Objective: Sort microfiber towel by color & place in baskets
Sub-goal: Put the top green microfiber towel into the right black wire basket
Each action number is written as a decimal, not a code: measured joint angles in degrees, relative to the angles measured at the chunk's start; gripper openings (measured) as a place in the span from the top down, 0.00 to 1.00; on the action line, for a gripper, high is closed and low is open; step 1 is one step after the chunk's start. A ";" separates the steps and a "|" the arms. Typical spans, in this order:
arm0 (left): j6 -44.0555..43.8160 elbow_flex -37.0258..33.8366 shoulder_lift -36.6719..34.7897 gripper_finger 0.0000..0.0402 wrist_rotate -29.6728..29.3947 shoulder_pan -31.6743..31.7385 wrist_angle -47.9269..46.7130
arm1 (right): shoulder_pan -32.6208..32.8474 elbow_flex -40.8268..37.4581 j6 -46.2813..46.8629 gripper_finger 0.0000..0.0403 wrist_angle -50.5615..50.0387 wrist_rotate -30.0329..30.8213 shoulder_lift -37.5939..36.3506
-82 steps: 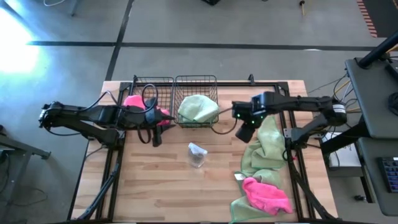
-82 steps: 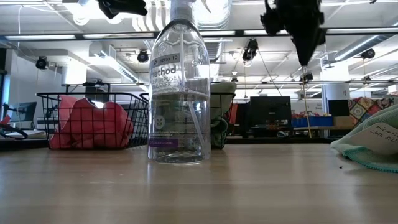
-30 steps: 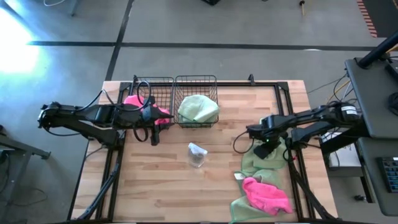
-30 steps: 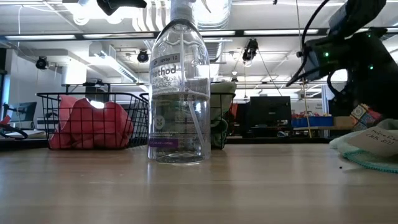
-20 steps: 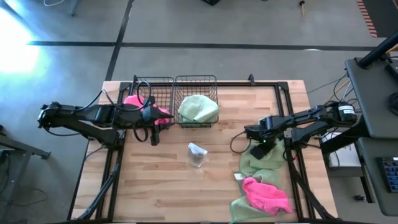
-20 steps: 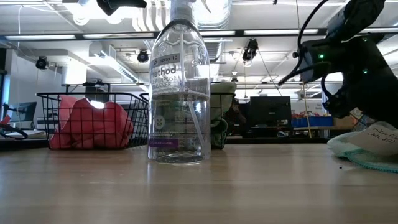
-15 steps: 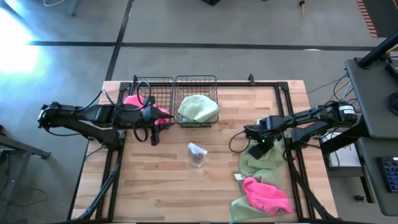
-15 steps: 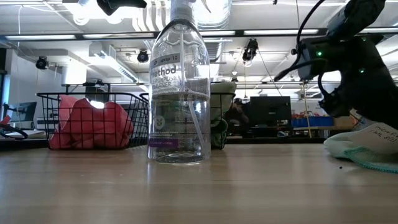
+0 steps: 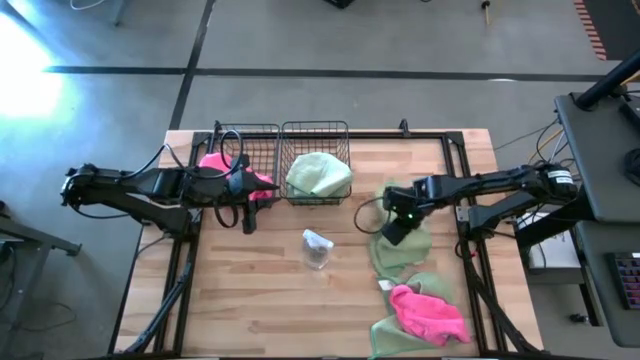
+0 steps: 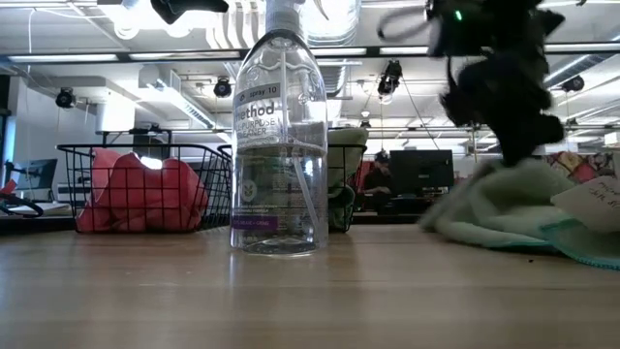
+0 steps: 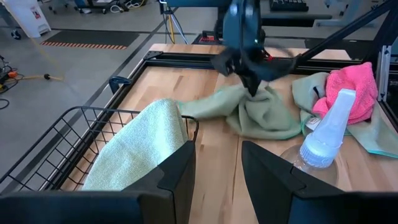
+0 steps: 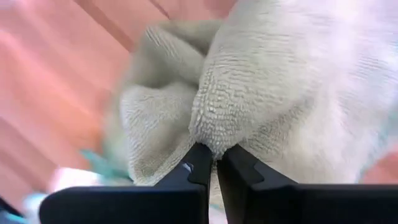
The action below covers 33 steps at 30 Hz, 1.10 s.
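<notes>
My right gripper (image 9: pixel 394 228) is shut on a sage green microfiber towel (image 9: pixel 402 250) at the table's right side. Part of the towel is raised and its lower part lies on the wood (image 10: pixel 504 218). A pink towel (image 9: pixel 430 312) lies at the near right, on the green cloth. The left basket (image 9: pixel 262 140) holds a pink towel (image 9: pixel 222 165); the right basket (image 9: pixel 316 132) holds a green towel (image 9: pixel 318 175). My left gripper (image 9: pixel 247 212) hangs open just in front of the left basket, touching nothing. My right gripper pinches a bunched fold of the green towel (image 12: pixel 208 140) between its two fingers (image 12: pixel 198 168). The fingers come steeply from above, pointing down. The pinched part is lifted off the table; the rest trails slack down onto the wood (image 11: pixel 264 121).
A clear spray bottle (image 9: pixel 318 248) stands in the middle of the table, between the baskets and the loose towels. A black tube frame (image 9: pixel 452 150) runs along the table's edges. Bare wood (image 9: pixel 260 290) lies at the near left.
My right gripper has shut on the green towel, come down, tipped to point more steeply down and moved toward the table's left. The pinched part of the towel has been pulled up and leftward into a bunch; its near end by the pink towel has stayed on the table.
</notes>
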 joint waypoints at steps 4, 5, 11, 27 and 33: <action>0.00 0.00 0.00 0.71 0.01 0.00 -0.03 | 0.00 8.32 -2.29 0.97 -0.37 4.98 -0.37; 0.00 0.00 0.00 0.71 0.02 0.01 -0.02 | 0.00 10.54 -2.88 0.97 -0.39 6.58 -0.42; 0.00 0.00 0.00 0.71 0.02 0.00 -1.17 | 0.00 23.11 -7.25 0.97 -0.27 17.68 -0.34; 3.09 0.00 0.00 0.71 0.02 0.01 -3.06 | -5.47 31.69 -17.98 0.97 21.87 24.74 0.94; 3.62 0.00 0.00 0.71 0.02 0.01 -3.59 | -8.89 31.66 -19.58 0.97 29.02 19.63 2.76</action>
